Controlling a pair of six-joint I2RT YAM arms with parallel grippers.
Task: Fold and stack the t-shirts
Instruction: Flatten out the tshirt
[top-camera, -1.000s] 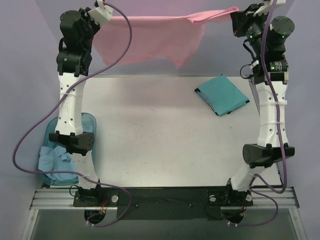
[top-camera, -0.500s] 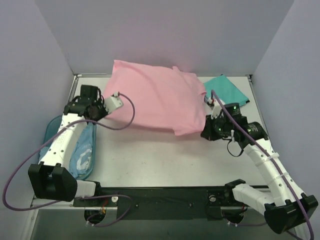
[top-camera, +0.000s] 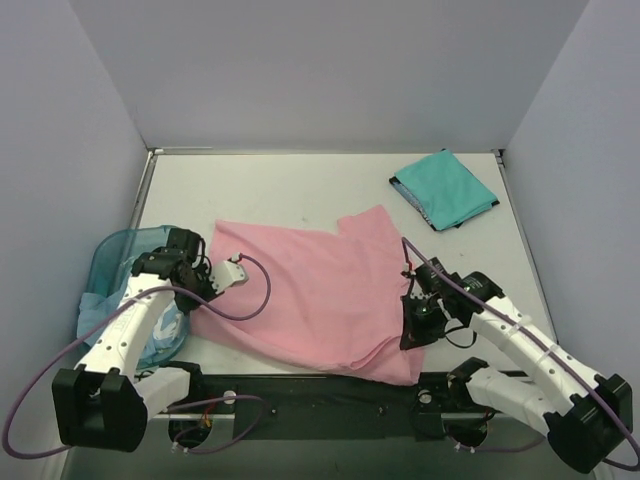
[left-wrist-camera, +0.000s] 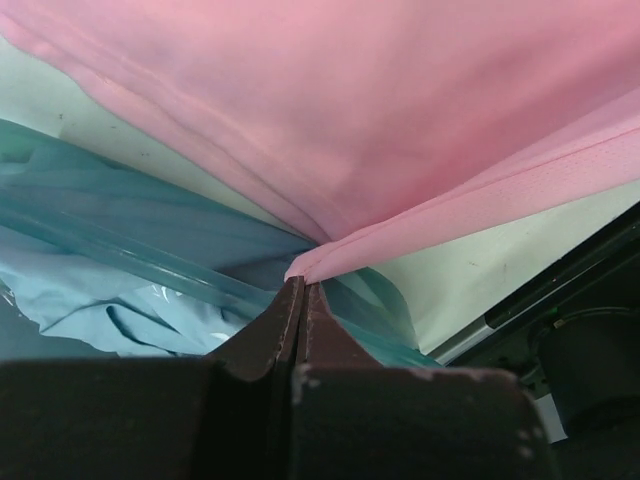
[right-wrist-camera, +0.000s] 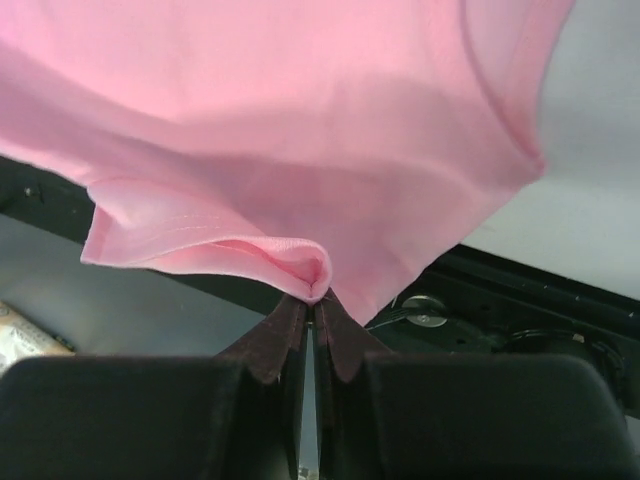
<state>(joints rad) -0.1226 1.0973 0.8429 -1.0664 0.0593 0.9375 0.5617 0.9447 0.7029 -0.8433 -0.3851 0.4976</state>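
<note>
Three shirts, one basket and two arms, listed from the left.

1. Translucent blue plastic basket (top-camera: 112, 250), at the left edge of the white table (top-camera: 300, 190), partly hidden under the left arm. The left wrist view shows its rim (left-wrist-camera: 150, 262) just beneath the gripper.

2. Pale blue t-shirt (top-camera: 97, 312), crumpled and unfolded, lying inside the basket; its creased cloth (left-wrist-camera: 120, 322) shows through the plastic in the left wrist view.

3. Left gripper (top-camera: 205, 292), low over the basket's inner side. Its dark fingers (left-wrist-camera: 288, 310) are pressed together on a bunched corner of the pink shirt, with cloth fanning out from the pinch.

4. Light pink t-shirt (top-camera: 310, 295), spread mostly flat across the near middle of the table, wrinkled, held at both near corners. Its near edge droops over the black rail at the front. A sleeve or corner rises toward the far right. The left wrist view shows a hemmed edge (left-wrist-camera: 480, 200) running away from the pinch.

5. Right gripper (top-camera: 408, 330), at the shirt's near right corner beside the table's front edge. Fingers (right-wrist-camera: 285, 330) are clamped tight on a rolled fold of pink hem (right-wrist-camera: 300, 130), which hangs above the black rail (right-wrist-camera: 500, 290).

6. Teal green t-shirt (top-camera: 443, 188), folded into a compact rectangle, lying at an angle in the far right corner of the table, well apart from the pink shirt and both grippers.
</note>
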